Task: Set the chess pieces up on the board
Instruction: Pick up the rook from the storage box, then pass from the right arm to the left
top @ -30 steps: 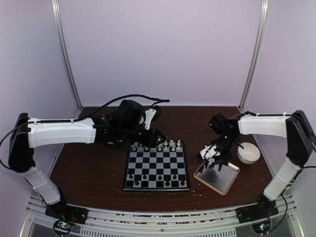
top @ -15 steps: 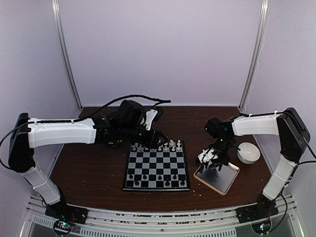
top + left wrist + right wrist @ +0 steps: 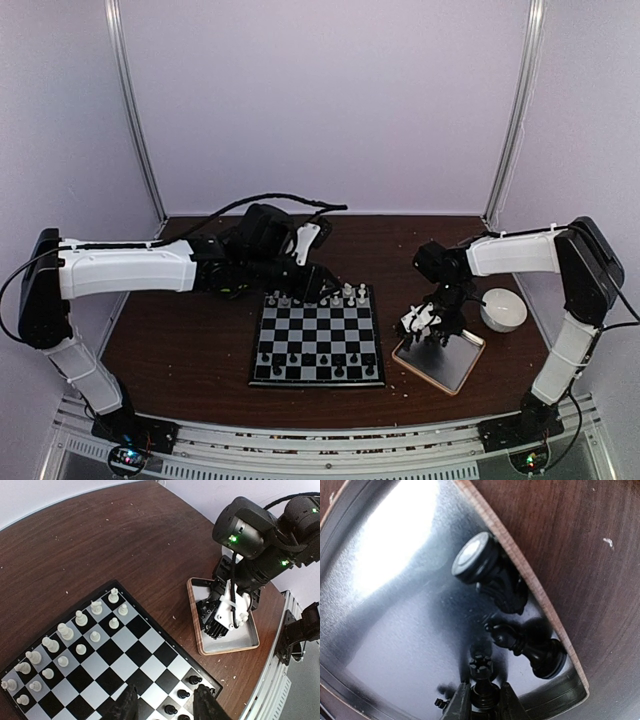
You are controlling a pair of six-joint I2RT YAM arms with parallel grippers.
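Note:
The checkered board (image 3: 318, 337) lies mid-table, with white pieces (image 3: 318, 297) along its far rows and black pieces (image 3: 320, 368) along its near rows. My right gripper (image 3: 482, 700) is down in the tan-rimmed metal tray (image 3: 440, 360), shut on a black crowned piece (image 3: 484, 680). Two more black pieces, a knight (image 3: 492, 580) and a bishop (image 3: 530, 647), lie on their sides in the tray corner. My left gripper (image 3: 167, 705) hovers open and empty above the board (image 3: 110, 655), near the white pieces.
A white bowl (image 3: 503, 309) stands right of the tray. The right arm (image 3: 260, 535) shows over the tray (image 3: 197, 630) in the left wrist view. Crumbs dot the brown table (image 3: 180, 340). Metal frame posts (image 3: 135, 110) stand at the back corners.
My right gripper has shifted slightly left and lower over the tray. The left arm has barely moved.

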